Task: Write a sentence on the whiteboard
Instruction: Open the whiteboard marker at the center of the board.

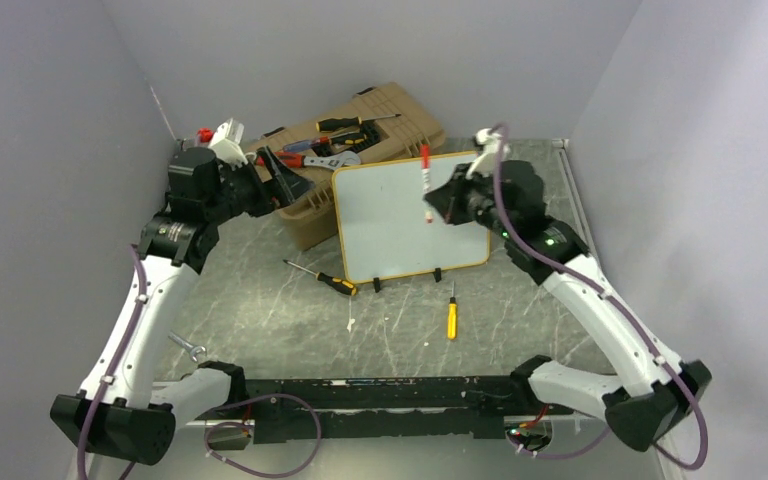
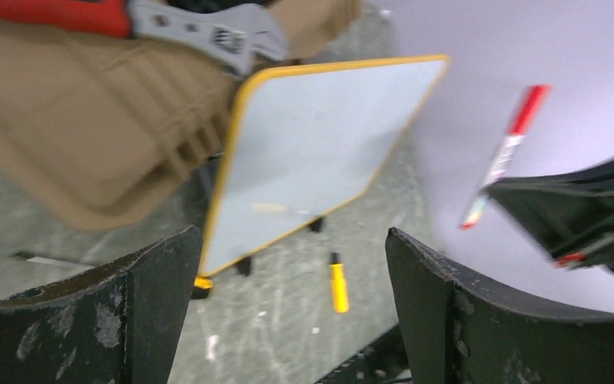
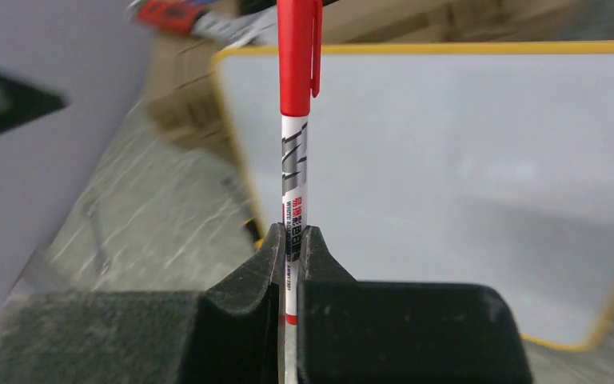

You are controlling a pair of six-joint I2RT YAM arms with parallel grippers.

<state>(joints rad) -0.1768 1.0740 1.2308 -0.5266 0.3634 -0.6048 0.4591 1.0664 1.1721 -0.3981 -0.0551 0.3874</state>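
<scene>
The left tool [image 1: 293, 185] hangs wide open with nothing in it, at the near corner of the tan toolbox [image 1: 385, 115], its fingers turned toward the pen. Just to its right, between the two tools, the whiteboard [image 1: 385, 225] stands on its black clip feet. I can't tell whether it leans on the toolbox. Its face is blank, with no word of the sentence on it.

In front of the board's middle the red marker [image 3: 294, 172] stands upright, pinched low on the barrel by the right tool [image 3: 292, 240], which is shut tight on it. The red cap [image 3: 297, 56] is on, so I'd judge uncapping comes first. The open tool should meet the cap squarely and pull along the pen's line while the other holds firm, or the pen may twist in the grip.

The desk [image 1: 260, 320] is grey and marbled. A black-and-yellow screwdriver [image 1: 325, 279] and a yellow screwdriver [image 1: 451, 318] lie nearer us than both tools. Plain grey walls [image 1: 50, 150] close in on three sides.
</scene>
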